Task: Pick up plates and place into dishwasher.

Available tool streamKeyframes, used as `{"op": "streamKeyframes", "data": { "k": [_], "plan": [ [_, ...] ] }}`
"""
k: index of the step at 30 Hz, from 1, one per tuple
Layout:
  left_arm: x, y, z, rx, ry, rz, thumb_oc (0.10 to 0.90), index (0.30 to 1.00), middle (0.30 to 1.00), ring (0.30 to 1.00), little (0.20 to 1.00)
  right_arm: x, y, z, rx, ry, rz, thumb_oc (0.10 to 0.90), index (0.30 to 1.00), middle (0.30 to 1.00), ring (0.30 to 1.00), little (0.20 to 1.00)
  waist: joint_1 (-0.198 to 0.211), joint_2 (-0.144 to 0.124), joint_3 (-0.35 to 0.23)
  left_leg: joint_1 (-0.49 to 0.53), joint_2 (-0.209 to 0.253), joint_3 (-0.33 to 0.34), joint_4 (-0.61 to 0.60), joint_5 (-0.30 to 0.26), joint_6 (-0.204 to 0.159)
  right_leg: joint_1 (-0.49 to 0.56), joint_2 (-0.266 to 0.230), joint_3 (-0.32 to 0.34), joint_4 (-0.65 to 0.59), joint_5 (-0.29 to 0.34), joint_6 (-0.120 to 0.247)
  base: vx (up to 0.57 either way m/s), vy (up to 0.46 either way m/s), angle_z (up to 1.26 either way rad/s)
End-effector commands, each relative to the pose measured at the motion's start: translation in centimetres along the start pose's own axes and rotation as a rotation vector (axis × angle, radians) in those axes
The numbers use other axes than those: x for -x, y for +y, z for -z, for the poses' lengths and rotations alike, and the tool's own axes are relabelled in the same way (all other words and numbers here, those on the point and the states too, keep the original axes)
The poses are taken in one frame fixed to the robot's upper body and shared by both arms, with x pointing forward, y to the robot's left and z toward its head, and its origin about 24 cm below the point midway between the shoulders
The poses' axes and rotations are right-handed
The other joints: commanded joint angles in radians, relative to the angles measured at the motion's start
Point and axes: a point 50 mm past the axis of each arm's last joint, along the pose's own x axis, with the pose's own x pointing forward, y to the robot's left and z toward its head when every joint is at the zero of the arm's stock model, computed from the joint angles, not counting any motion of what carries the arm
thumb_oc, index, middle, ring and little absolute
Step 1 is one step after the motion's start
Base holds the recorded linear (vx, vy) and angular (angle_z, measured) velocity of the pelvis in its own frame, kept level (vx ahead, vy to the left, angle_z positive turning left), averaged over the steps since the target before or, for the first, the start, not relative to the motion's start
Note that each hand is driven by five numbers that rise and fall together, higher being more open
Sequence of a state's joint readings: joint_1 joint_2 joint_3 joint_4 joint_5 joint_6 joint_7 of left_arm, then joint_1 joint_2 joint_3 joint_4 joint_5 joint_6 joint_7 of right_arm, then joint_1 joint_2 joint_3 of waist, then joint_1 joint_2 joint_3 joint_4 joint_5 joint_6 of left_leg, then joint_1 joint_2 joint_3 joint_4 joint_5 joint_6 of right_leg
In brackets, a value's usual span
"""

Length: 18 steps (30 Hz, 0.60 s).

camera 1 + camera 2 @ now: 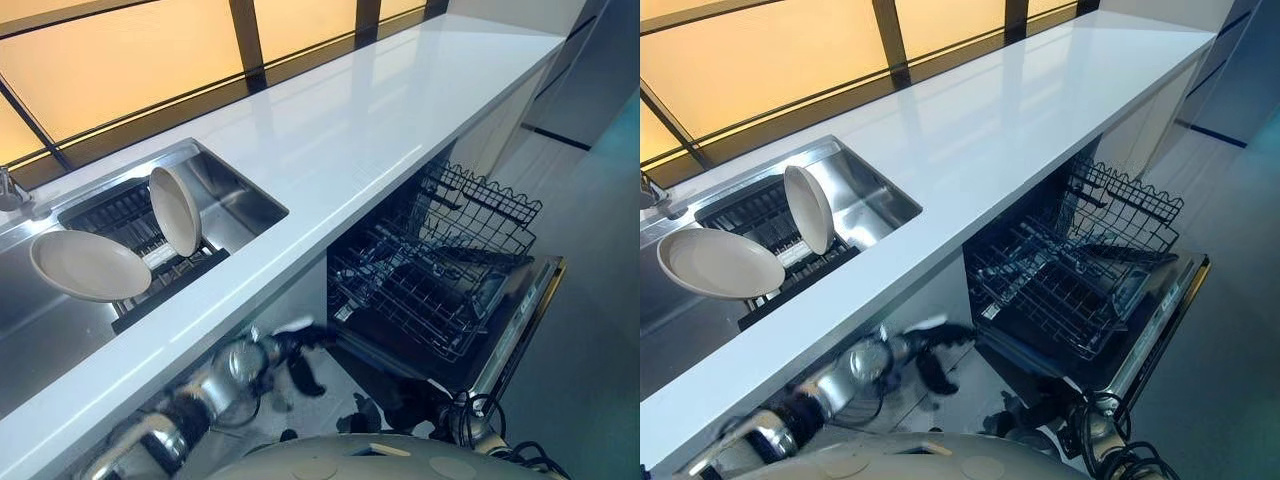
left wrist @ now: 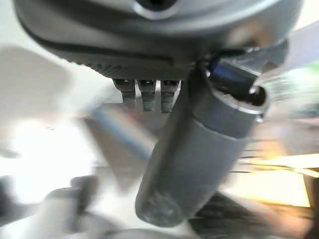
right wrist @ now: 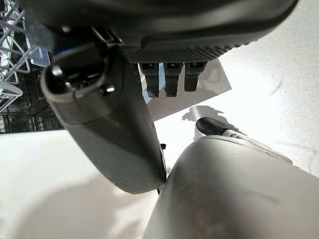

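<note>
A white countertop (image 1: 380,110) runs from the lower left of the frame to the upper right; a steel sink (image 1: 235,205) is sunk into it at the left, with a dark rack (image 1: 140,225) inside; 2 pale plates sit there: one plate (image 1: 175,210) stands on edge in the rack, leaning slightly, and the other plate (image 1: 88,265) lies tilted at the far left, its rim over the rack's left end, just beside the upright one; a tap (image 1: 10,190) shows at the left edge.

Below the counter at centre right, the dishwasher (image 1: 500,330) is open, its door folded down and its wire basket (image 1: 440,270) pulled out over the door; I cannot tell what the basket holds.

The left hand (image 1: 300,350) hangs low at lower centre, under the counter's front edge and left of the basket, blurred; its wrist view shows straight fingers (image 2: 144,97) and the thumb standing apart, clasping nothing.

The right hand (image 1: 410,400) sits at the bottom centre right, near the door; its own view shows fingers (image 3: 172,74) straight and empty.
</note>
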<state>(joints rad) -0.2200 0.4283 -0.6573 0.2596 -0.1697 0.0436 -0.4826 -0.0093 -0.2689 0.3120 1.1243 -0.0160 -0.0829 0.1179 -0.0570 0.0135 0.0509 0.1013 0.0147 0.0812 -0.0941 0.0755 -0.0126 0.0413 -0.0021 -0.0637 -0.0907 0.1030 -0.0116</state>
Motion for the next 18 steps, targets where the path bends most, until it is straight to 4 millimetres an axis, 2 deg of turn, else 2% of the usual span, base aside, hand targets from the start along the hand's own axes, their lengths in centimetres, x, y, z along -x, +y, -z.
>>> {"op": "streamKeyframes", "data": {
  "k": [1, 2, 5, 7, 10, 13, 16, 17, 18],
  "plan": [
    [0.3, 0.8, -10.4, 0.197, -0.488, 0.278, 0.800, 0.900, 0.900, 0.900, 0.900, -0.2, -0.4, -1.1, 0.033, -0.035, 0.008, 0.800, 0.900, 0.900, 0.900, 0.900, 0.002, -0.002, 0.002, 0.023, -0.061, 0.007, 0.007, -0.142, 0.041, 0.038, -0.003, 0.001, 0.025, -0.096, 0.095, 0.01, -0.046, 0.02],
    [0.5, 0.6, -10.9, 0.218, -0.526, 0.299, 0.800, 0.900, 0.900, 0.900, 0.900, -0.2, -0.3, -1.0, 0.032, -0.034, 0.008, 0.800, 0.900, 0.900, 0.900, 0.900, 0.003, -0.002, 0.001, 0.023, -0.061, 0.006, 0.007, -0.142, 0.041, 0.039, -0.003, 0.000, 0.024, -0.096, 0.095, 0.01, -0.047, 0.04],
    [2.7, -1.2, -14.9, 0.434, -0.835, 0.568, 0.800, 0.900, 0.900, 0.900, 0.900, -0.1, 0.6, -0.6, 0.033, -0.028, -0.001, 0.800, 0.900, 0.900, 0.900, 0.900, 0.012, -0.008, -0.002, 0.022, -0.059, -0.001, 0.007, -0.148, 0.039, 0.044, -0.005, 0.000, 0.017, -0.094, 0.091, 0.01, -0.043, 0.02],
    [3.8, -2.1, -16.4, 0.521, -0.966, 0.671, 0.800, 0.900, 0.900, 0.900, 0.900, -0.1, 1.0, -0.5, 0.035, -0.026, -0.006, 0.800, 0.900, 0.900, 0.900, 0.900, 0.016, -0.011, -0.004, 0.021, -0.059, -0.005, 0.007, -0.151, 0.040, 0.046, -0.006, 0.004, 0.012, -0.094, 0.088, 0.01, -0.029, 0.02],
    [5.4, -2.0, -17.9, 0.595, -1.171, 0.706, 0.800, 0.900, 0.900, 0.900, 0.900, -0.1, 1.5, -0.4, 0.037, -0.022, -0.015, 0.800, 0.900, 0.900, 0.900, 0.900, 0.024, -0.017, -0.005, 0.019, -0.059, -0.014, 0.007, -0.153, 0.039, 0.051, -0.007, 0.004, 0.004, -0.093, 0.083, 0.00, -0.024, 0.05],
    [7.6, -0.1, -18.5, 0.537, -1.323, 0.525, 0.800, 0.900, 0.900, 0.900, 0.900, -0.1, 1.9, -0.1, 0.029, -0.021, -0.017, 0.800, 0.900, 0.900, 0.900, 0.900, 0.041, -0.019, -0.006, 0.013, -0.062, -0.029, 0.007, -0.148, 0.037, 0.053, -0.010, -0.007, 0.003, -0.095, 0.079, -0.01, -0.014, 0.08],
    [10.9, 2.8, -17.9, 0.368, -1.386, 0.121, 0.800, 0.900, 0.900, 0.900, 0.900, 0.1, 2.2, 0.5, 0.017, -0.022, -0.012, 0.800, 0.900, 0.900, 0.900, 0.900, 0.066, -0.020, -0.005, 0.006, -0.063, -0.047, 0.007, -0.142, 0.033, 0.057, -0.015, -0.024, 0.003, -0.100, 0.078, -0.01, -0.004, 0.15],
    [13.3, 4.4, -17.3, 0.253, -1.386, -0.115, 0.800, 0.900, 0.900, 0.900, 0.900, 0.3, 2.3, 1.0, 0.005, -0.021, -0.005, 0.800, 0.900, 0.900, 0.900, 0.900, 0.082, -0.021, -0.005, 0.003, -0.066, -0.062, 0.007, -0.138, 0.030, 0.061, -0.017, -0.034, 0.003, -0.105, 0.078, 0.00, -0.003, 0.16],
    [14.1, 4.9, -17.1, 0.225, -1.378, -0.204, 0.800, 0.900, 0.900, 0.900, 0.900, 0.4, 2.4, 1.1, 0.004, -0.020, -0.004, 0.800, 0.900, 0.900, 0.900, 0.900, 0.085, -0.022, -0.005, 0.002, -0.067, -0.067, 0.007, -0.138, 0.029, 0.063, -0.017, -0.039, 0.003, -0.107, 0.078, 0.00, 0.000, 0.15]
  ]
}}
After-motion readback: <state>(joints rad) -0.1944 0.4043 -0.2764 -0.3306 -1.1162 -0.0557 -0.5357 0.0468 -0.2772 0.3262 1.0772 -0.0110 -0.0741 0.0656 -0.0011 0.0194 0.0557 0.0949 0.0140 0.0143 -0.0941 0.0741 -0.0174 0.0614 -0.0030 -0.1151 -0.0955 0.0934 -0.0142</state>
